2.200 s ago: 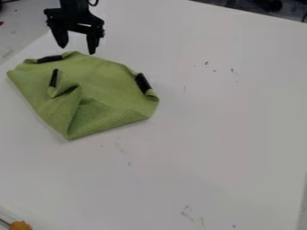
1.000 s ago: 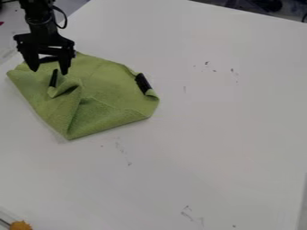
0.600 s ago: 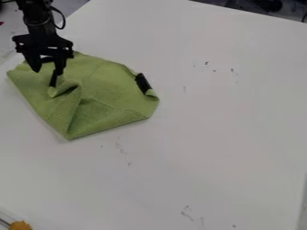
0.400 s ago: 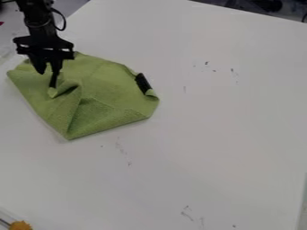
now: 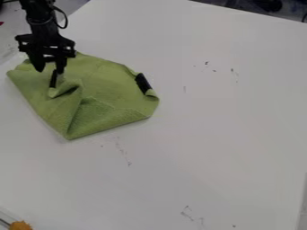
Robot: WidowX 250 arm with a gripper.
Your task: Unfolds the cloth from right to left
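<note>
At the left edge of the camera view, a small red patch (image 5: pixel 1 23) is seen beyond the table. In the lower left corner, an orange object (image 5: pixel 20 225) with a knobbly outline is cut off by the bottom edge, and a thin pale rod (image 5: pixel 5 223) is seen just beside it.

The black arm (image 5: pixel 39 17) enters from the upper left, with a loop of black cable (image 5: pixel 65 20) at its right side. The gripper (image 5: pixel 50 71) is pointed downward over the upper left part of the green cloth (image 5: pixel 105 87); its two fingers are parted by a narrow gap. Whether the cloth is touched by them cannot be told.

The cloth is laid on the left part of the white table (image 5: pixel 221 134), in a folded and creased state. A raised fold is formed below the gripper, and a narrow black strip (image 5: pixel 53 81) is seen there, directly under the right-hand finger. A deep crease is run from this fold toward the pointed lower corner. At the right side of the cloth, a wider black strip (image 5: pixel 142 83) is borne along the edge, beside a curled corner.

Farther right, small dark marks (image 5: pixel 207 63) are scattered over the tabletop. Beyond the table, at the upper right, a dark area (image 5: pixel 267 5) is seen.
</note>
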